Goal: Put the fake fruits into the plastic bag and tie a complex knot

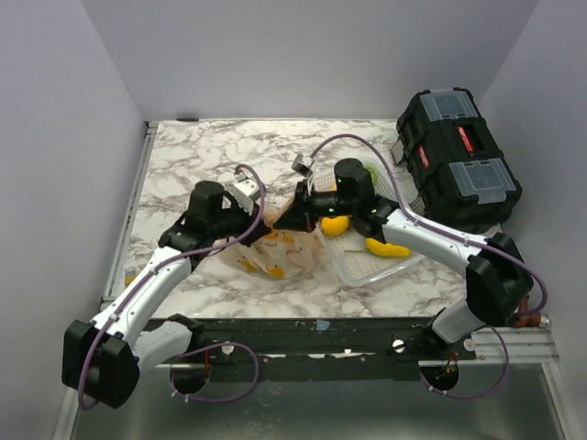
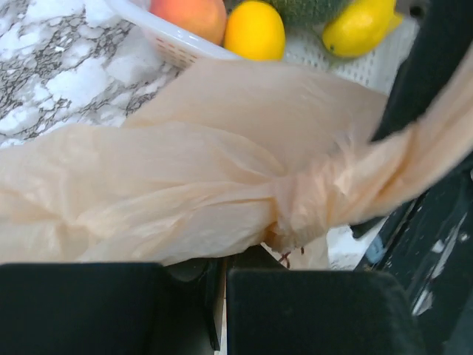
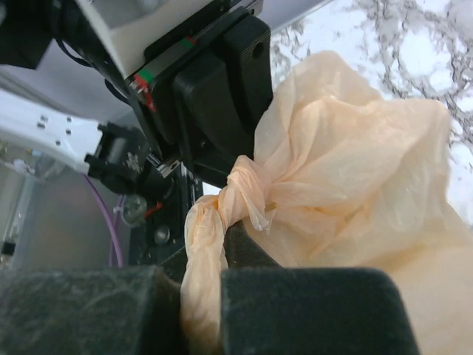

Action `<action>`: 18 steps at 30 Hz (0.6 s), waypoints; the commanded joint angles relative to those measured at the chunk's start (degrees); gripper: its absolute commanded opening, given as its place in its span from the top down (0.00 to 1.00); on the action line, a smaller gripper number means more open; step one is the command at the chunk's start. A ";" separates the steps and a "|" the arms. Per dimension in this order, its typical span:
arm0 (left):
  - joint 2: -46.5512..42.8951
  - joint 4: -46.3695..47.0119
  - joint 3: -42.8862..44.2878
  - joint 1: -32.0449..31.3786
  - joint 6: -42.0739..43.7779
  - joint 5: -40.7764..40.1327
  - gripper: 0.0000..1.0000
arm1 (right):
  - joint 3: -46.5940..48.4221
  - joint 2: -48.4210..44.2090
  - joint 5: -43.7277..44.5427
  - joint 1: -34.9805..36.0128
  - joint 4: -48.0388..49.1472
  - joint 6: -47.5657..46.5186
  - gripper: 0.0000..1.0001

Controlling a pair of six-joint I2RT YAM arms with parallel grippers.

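The pale-orange plastic bag (image 1: pixel 275 255) lies on the marble table between my two grippers. Its handle strips are twisted into a knot (image 3: pixel 238 191), which also shows in the left wrist view (image 2: pixel 295 211). My right gripper (image 3: pixel 199 277) is shut on a handle strip that runs down from the knot between its pads; in the top view it (image 1: pixel 299 215) sits just right of the bag's neck. My left gripper (image 2: pixel 222 270) is shut right under the knot, on bag plastic as far as I can tell; in the top view it (image 1: pixel 264 220) is left of the neck. What the bag holds is hidden.
A white lattice basket (image 1: pixel 362 266) stands right of the bag with a yellow fruit (image 1: pixel 335 225), a lemon (image 1: pixel 387 247) and a green fruit (image 1: pixel 371 170). The left wrist view shows a peach (image 2: pixel 188 16), an orange (image 2: pixel 254 29) and a lemon (image 2: pixel 358 26). A black toolbox (image 1: pixel 459 156) stands at the back right.
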 commanded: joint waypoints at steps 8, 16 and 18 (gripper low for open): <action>-1.62 20.97 -8.17 10.30 -24.16 17.27 1.00 | 1.34 3.40 16.77 8.83 19.70 14.54 0.99; 2.40 25.04 -9.52 14.98 -32.70 27.72 1.00 | -0.02 2.81 9.67 11.32 20.05 15.24 0.78; 1.79 25.76 -10.72 15.53 -33.76 28.00 1.00 | 0.65 0.73 4.16 8.89 14.11 11.49 0.52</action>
